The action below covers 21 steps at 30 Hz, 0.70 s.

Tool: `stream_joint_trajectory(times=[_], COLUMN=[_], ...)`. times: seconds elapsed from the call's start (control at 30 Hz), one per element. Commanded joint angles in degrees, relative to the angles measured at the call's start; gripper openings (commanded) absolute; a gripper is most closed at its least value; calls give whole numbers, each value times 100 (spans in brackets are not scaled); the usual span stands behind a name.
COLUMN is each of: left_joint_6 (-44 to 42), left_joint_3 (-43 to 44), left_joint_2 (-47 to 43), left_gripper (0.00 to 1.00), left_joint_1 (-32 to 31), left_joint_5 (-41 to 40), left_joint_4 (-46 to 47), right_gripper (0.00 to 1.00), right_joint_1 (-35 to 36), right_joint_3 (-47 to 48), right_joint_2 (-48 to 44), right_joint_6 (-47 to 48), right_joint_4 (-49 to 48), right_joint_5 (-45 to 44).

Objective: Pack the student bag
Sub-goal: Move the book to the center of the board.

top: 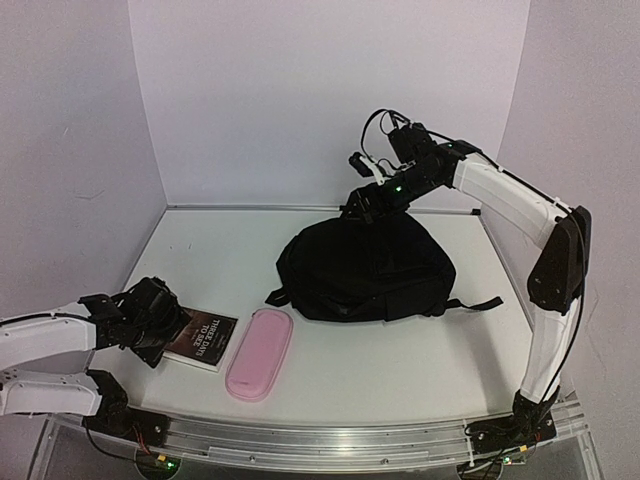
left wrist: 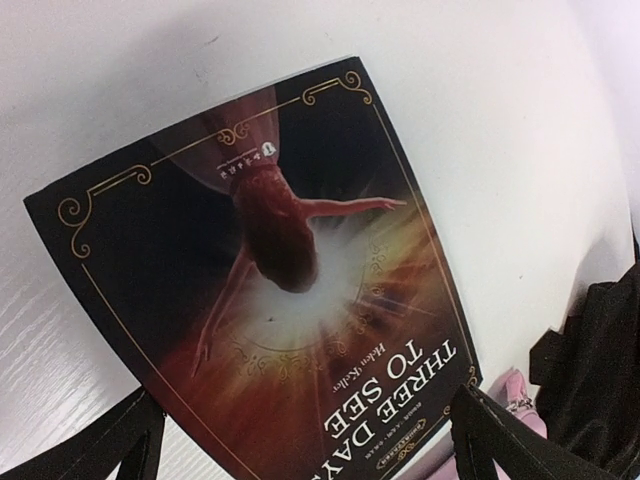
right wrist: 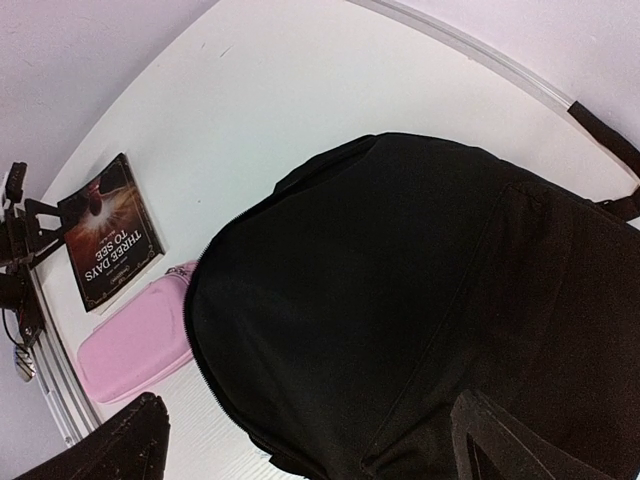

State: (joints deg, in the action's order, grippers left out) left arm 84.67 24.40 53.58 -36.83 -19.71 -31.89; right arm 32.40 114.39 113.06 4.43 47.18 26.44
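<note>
**ITEM 1. student bag** [top: 365, 268]: black soft fabric, biggest obj. Lies flat on the table [top: 410, 350], centre-right, nearer the back wall [top: 330, 100] than the arm bases. Long axis runs approx. left-right, parallel w/ the wall. Domed edge faces the wall, straighter edge faces the arms. 1 strap [top: 480, 303] trails off its right near corner, 1 loop [top: 277, 297] off its left near corner. Zip [right wrist: 205, 350] curves along 1 side. No gap seen, so prob. closed, not certain.

**ITEM 2. pencil case** [top: 259, 352]: pink, oblong. Left and near of the bag, close to its left near corner, not touching in top view.

**ITEM 3. book** [top: 200, 340]: dark cover, gold border, "THREE DAYS TO SEE". Further left of the bag, just past the pencil case, flat, cover up.

**ITEM 4. left gripper** [left wrist: 300, 400]: well left of the bag, low over the book. Jaws spread wide, straddling the title end, nothing held. Contact w/ book: can't tell.

**ITEM 5. right gripper** [right wrist: 310, 405]: above the bag's far edge, looking down on it. Jaws spread wide, empty.

**STEP (est.):** start of packing. Both loose items lie outside the bag. Left arm looks set for the book, right arm for the bag opening.

**NEXT (est.):**
- Bag needs opening 1st. Right arm needs the zip pull or a fabric fold beside the zip. Pull not located in any view.
- Left arm needs a low, flat approach to get under the thin book, then a carry rightward to the bag mouth.
</note>
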Motion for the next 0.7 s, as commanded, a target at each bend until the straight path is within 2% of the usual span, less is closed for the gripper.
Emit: stream_joint_trajectory(times=[0.0,0.17,0.37,0.5,0.67], left_joint_6=[-669,-1201,-2279,-2618,-2713], left_joint_3=[32,108,1278,1432,1242], left_joint_2=[596,1919,3343,3529,3169], left_gripper=[100,98,97,96,94], left_joint_1=[308,902,1343,1752,1821], left_joint_5=[466,1373,1945,2624,2660], left_joint_4=[1223,2796,3411,3871,3835], right_gripper=[98,98,98,98,98], right_joint_1=[40,40,98,292,713], right_joint_3=[-65,-113,-249,-382,-259], right_joint_2=[-248,-247,-273,-277,-31], right_joint_6=[4,13,-2,44,73], right_joint_4=[-77,-86,-73,-69,-86], right_joint_5=[-24,-17,55,66,104])
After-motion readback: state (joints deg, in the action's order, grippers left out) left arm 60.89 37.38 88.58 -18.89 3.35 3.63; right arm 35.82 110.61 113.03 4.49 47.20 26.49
